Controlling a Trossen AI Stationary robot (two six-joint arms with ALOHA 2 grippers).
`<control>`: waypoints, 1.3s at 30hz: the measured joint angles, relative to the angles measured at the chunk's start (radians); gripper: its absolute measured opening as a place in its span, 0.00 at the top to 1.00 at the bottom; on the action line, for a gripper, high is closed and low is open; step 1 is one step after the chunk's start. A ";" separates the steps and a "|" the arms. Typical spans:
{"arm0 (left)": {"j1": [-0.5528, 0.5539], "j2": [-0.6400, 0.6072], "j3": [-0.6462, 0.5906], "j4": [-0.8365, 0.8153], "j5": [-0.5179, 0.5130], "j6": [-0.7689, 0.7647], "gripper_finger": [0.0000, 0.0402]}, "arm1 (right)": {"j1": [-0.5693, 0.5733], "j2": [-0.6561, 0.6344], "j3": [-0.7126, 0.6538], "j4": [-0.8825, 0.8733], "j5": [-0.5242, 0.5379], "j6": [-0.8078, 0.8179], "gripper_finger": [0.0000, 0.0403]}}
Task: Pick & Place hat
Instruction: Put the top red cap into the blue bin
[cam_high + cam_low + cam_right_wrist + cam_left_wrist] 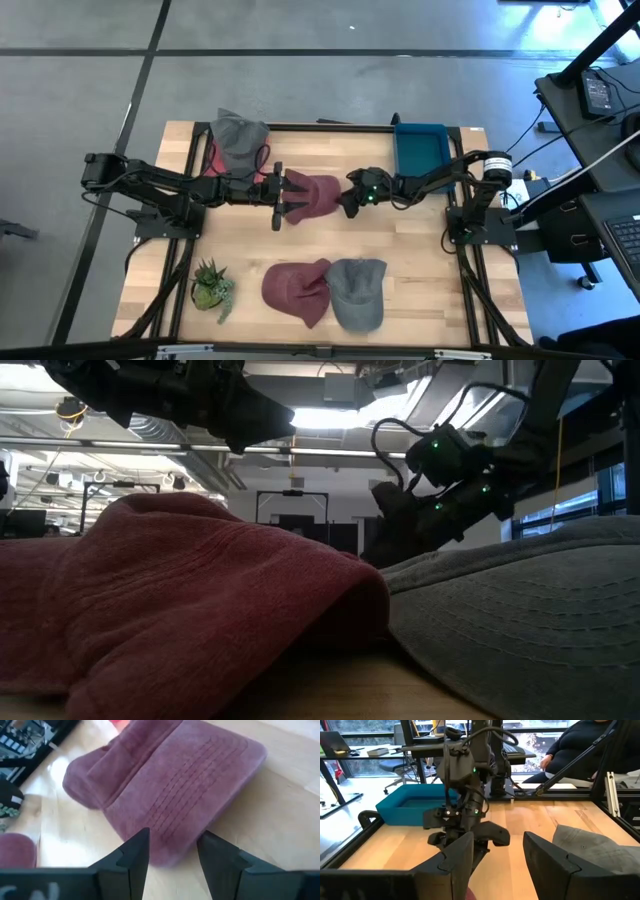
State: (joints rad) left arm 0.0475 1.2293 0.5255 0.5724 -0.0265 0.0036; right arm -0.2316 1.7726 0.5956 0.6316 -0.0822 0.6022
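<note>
My left gripper (281, 197) and right gripper (350, 195) flank the maroon hat (311, 192) at the table's (420, 270) centre.

My two arms are dark, nearly black, built of jointed segments with black cables looping along them. My left tool (277, 197) ends in two blocky dark fingers (457, 862) with stepped, notched inner faces. My right tool (351, 196) has the same angular fingers (131, 857), and small green lights glow on its wrist. A pale silver ring circles my right arm's base joint.
</note>
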 joint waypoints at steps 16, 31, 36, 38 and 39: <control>0.000 0.000 0.000 0.000 -0.006 0.001 0.59 | -0.008 0.095 0.001 0.188 -0.038 -0.056 0.78; -0.010 0.001 0.000 0.000 -0.004 -0.142 0.59 | -0.006 -0.059 -0.085 0.226 0.044 -0.171 0.96; -0.035 0.043 0.001 0.064 -0.030 -0.180 0.58 | 0.030 -0.225 -0.233 0.347 0.147 -0.177 0.96; -0.043 0.090 0.003 0.146 -0.067 -0.202 0.58 | 0.062 -0.292 -0.281 0.399 0.200 -0.203 0.96; -0.048 0.116 0.001 0.190 -0.083 -0.214 0.58 | 0.078 -0.325 -0.302 0.422 0.232 -0.220 0.96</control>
State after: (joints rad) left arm -0.0005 1.3458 0.5268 0.7624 -0.1100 -0.2104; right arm -0.1532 1.4477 0.2934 1.0532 0.1496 0.3824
